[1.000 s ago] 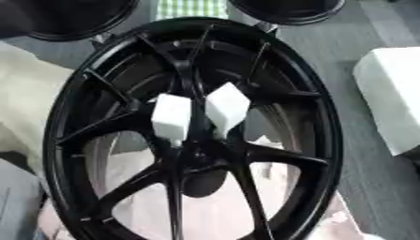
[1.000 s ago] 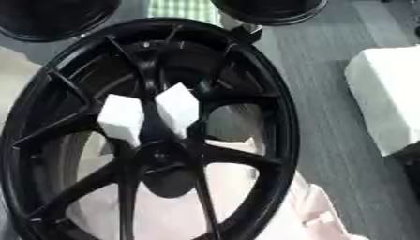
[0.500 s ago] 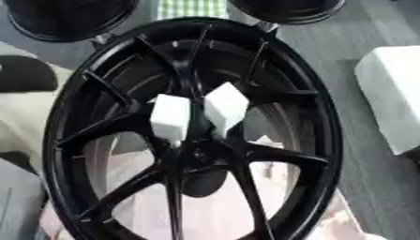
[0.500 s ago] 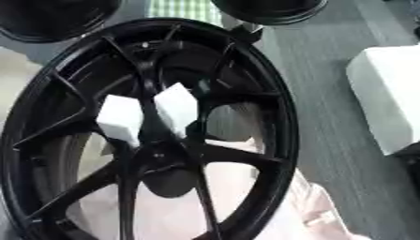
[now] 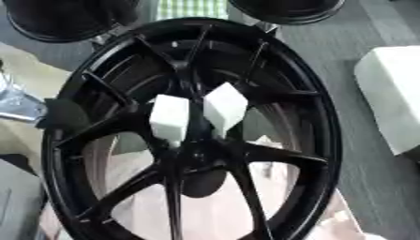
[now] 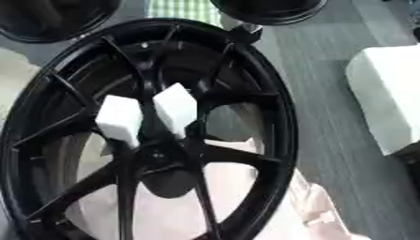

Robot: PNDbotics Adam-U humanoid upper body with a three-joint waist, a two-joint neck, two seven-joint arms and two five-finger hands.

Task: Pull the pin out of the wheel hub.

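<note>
Two white blocks, one on the left (image 5: 170,117) and one on the right (image 5: 224,107), stand wedged between the spokes just above the centre of the black wheel hub (image 5: 321,140). I take these for the pins I am meant to draw out, though I cannot make out how they are seated. Both sit exactly as they did a second ago, so nothing has been pulled yet. What has changed is on my left side. A dark shape that I judge to be my left hand (image 5: 67,114) was absent a second ago and showed at the picture's edge half a second ago. It now lies against the outer left rim of the hub, with a silver part of the arm (image 5: 18,101) just behind it. It shows only as a black mass, so I cannot tell whether it is spread or closed, and it holds nothing that I can see. My right hand appears in neither view. The hub itself lies unmoved on the pale pink cloth (image 5: 205,216). As I read it, the reach has only begun: my hand must still cross the rim and the spokes to get to the nearer, left block.
</note>
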